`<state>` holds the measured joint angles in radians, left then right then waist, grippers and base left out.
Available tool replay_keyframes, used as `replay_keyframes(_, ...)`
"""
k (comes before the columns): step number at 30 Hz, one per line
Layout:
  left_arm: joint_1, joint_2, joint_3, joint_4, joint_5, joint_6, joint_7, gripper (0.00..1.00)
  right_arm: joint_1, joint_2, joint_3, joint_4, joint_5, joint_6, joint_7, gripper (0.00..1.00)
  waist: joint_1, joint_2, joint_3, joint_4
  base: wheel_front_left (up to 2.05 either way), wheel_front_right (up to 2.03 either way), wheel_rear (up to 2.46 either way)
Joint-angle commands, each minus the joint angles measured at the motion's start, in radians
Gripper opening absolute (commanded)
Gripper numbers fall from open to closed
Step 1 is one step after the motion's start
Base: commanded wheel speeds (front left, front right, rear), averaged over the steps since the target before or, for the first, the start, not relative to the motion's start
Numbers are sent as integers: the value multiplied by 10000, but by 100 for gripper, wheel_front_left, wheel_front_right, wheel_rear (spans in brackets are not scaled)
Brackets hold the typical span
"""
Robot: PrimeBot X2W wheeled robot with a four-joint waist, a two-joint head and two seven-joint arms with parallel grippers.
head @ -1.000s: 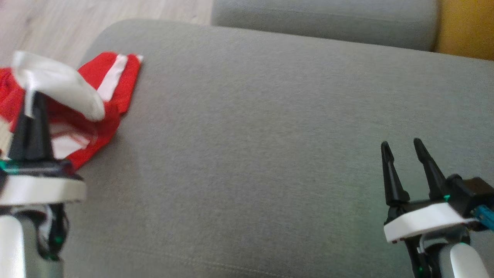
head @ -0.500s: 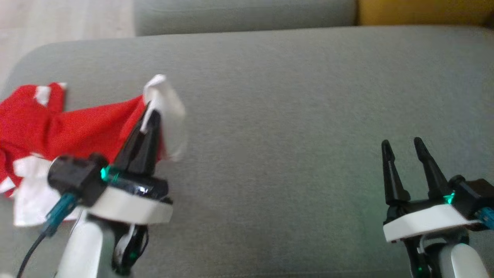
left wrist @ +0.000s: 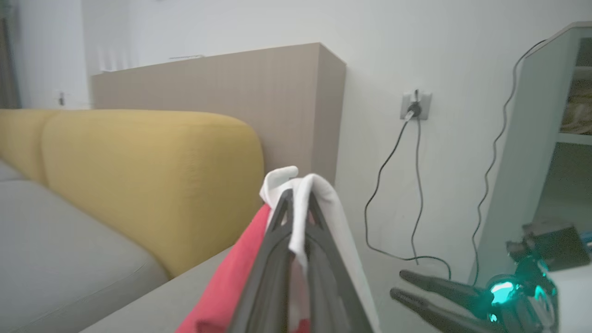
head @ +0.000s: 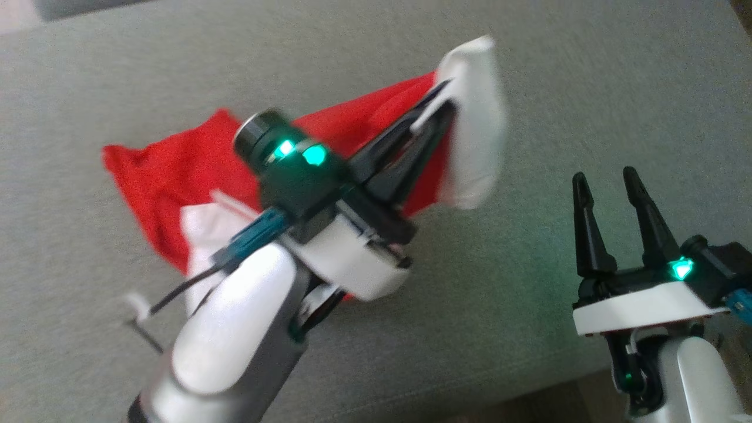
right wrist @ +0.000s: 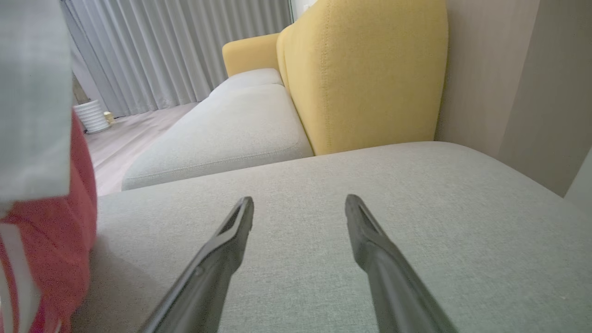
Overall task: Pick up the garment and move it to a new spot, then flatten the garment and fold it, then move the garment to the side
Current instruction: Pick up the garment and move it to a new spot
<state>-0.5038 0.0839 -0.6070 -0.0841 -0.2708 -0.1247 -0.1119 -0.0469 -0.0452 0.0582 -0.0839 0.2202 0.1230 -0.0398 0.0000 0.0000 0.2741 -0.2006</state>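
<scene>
One small pinch: left gripper clamps garment by white edge, rest on cushion, friction cd pull it free; right gripper spread & empty

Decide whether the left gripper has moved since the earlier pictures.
Yes: the left gripper, shut on the garment, has moved right across the cushion, toward the right gripper.

No readable text, labels, brands, numbers or signs on anything in view.
</scene>
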Motion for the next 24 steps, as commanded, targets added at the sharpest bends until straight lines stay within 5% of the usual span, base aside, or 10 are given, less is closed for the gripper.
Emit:
replay_keyframes(1,-671,-37,120,-172,-65,-56,-73,0,-357,-51,238,-296,92,77,-150,100,0,0,574,-558,0,0,0)
replay_keyframes(13,-2224,482,-1991,3954,337,-58,287,0,-828,-51,602,144,325,77,-611,100,0,0,1573,-850,0,0,0)
replay_keyframes(14,-2322,506,-2175,4188,426,-58,238,36,-855,-51,609,203,326,77,-635,100,0,0,1569,-826,0,0,0)
replay_keyframes(15,-2358,486,-2283,4404,418,-58,180,100,-878,-51,613,270,323,77,-647,100,0,0,1542,-785,0,0,0)
replay_keyframes(24,-1663,688,-2298,4303,34,223,-1099,100,-883,-51,553,689,80,77,-549,100,0,0,573,19,0,0,0)
